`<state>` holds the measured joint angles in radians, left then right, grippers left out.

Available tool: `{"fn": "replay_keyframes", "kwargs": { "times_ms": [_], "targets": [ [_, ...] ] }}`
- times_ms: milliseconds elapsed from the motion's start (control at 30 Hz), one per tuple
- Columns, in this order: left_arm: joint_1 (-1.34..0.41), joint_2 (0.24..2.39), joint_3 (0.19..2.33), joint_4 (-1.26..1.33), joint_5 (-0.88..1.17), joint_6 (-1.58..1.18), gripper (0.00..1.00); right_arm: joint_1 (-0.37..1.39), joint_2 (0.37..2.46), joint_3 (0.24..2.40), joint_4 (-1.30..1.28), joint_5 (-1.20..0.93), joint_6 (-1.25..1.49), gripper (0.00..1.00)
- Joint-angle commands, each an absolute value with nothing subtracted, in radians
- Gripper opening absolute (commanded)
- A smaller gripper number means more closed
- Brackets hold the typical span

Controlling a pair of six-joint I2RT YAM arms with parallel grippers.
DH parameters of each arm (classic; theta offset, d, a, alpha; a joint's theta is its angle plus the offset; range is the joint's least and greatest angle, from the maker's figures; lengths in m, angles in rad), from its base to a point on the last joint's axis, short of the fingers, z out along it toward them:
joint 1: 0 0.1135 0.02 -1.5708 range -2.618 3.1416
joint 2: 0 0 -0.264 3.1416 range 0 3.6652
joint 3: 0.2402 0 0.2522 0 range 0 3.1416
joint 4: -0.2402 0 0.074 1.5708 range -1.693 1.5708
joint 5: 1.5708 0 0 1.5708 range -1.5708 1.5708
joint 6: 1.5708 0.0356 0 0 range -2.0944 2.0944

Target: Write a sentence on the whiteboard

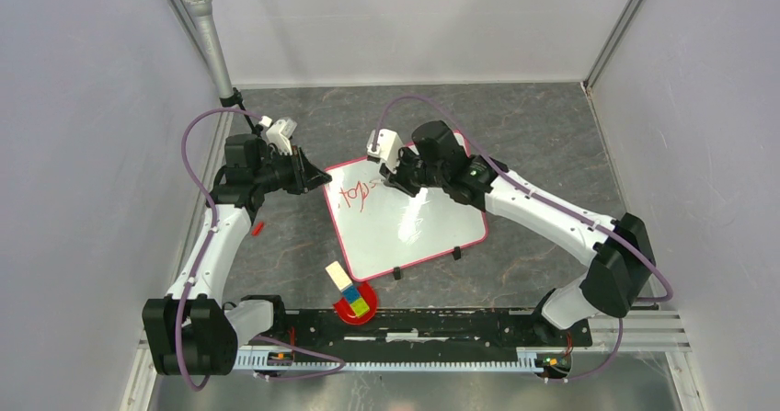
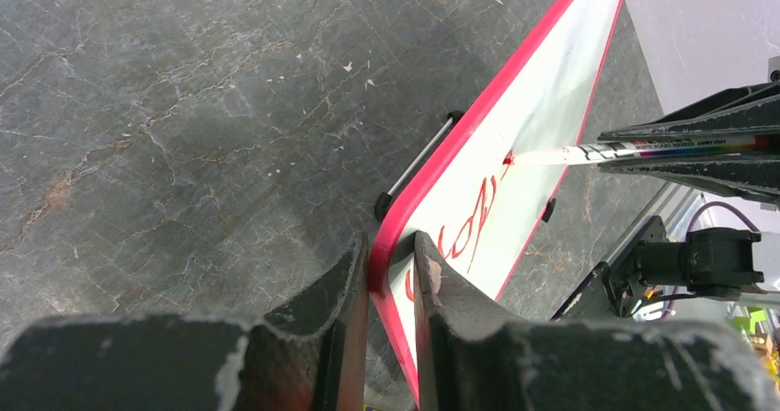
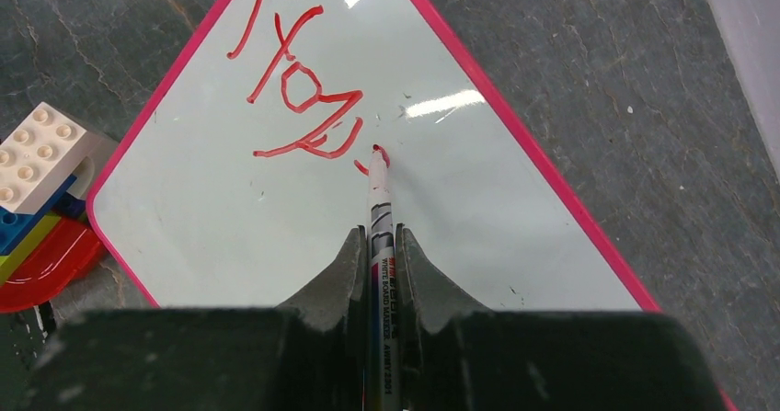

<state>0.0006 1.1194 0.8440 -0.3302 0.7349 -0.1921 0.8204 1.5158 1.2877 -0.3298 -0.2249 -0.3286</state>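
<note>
Whiteboard (image 1: 405, 232) mid-desk (image 1: 515, 126), long axis approx L–R, right end swung farther away, clip edge facing the arm bases.
Left end effector (image 2: 391, 255) pinches its left border; right end effector (image 3: 380, 241) clamps marker (image 3: 378, 190) over the board, tip touching it beside red writing (image 3: 299, 108).

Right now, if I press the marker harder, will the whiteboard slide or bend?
Probably stiff: the whiteboard shows straight edges. Its glossy face likely lets the marker skid. Sliding seems unlikely while the left gripper clamps its edge.
</note>
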Motion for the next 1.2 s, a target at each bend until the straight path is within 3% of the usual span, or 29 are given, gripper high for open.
{"fn": "replay_keyframes", "kwargs": {
  "times_ms": [0,567,1167],
  "targets": [
    [-0.002,1.115,0.848,-0.341,0.735,-0.127,0.07,0.829,1.537,1.3,-0.314,-0.212,-0.321,0.0],
    [-0.002,1.107,0.844,-0.344,0.726,-0.123,0.07,0.843,1.456,1.178,-0.316,-0.2,-0.318,0.0],
    [-0.002,1.12,0.851,-0.349,0.74,-0.123,0.07,0.838,1.42,1.249,-0.378,-0.174,-0.359,0.0]
  ]
}}
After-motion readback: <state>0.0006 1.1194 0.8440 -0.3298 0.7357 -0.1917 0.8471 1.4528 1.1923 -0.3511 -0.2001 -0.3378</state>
